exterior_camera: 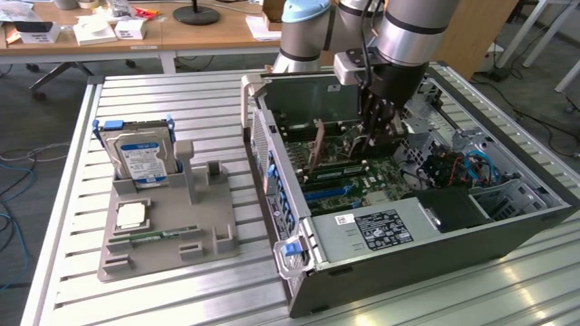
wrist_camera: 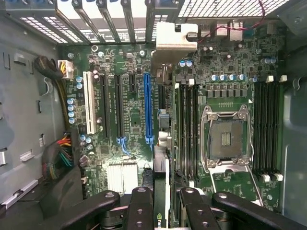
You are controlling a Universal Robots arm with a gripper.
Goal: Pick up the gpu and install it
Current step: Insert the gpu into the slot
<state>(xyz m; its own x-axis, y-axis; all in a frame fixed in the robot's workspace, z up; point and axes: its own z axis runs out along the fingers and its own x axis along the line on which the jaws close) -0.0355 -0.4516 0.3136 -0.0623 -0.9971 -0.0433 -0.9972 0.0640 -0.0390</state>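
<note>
My gripper (exterior_camera: 374, 132) reaches down into the open computer case (exterior_camera: 272, 170), over the motherboard (exterior_camera: 349, 180). It is shut on the gpu (exterior_camera: 322, 146), a thin dark card held on edge. In the wrist view the gpu (wrist_camera: 160, 165) runs edge-on between my black fingers (wrist_camera: 141, 201), with its grey metal bracket (wrist_camera: 175, 38) at the case's slotted rear wall. The card hangs just beside the line of the long blue slot (wrist_camera: 147, 105). Whether its lower edge touches the board I cannot tell. Gripper (wrist_camera: 164, 191).
On the slatted table, a grey holder (exterior_camera: 168, 227) at the exterior view's left carries an upright hard drive (exterior_camera: 140, 159) and a small memory stick (exterior_camera: 159, 236). Inside the case are the power supply (exterior_camera: 381, 227), cable bundles (wrist_camera: 62, 153), the CPU socket (wrist_camera: 225, 139) and memory slots (wrist_camera: 268, 124).
</note>
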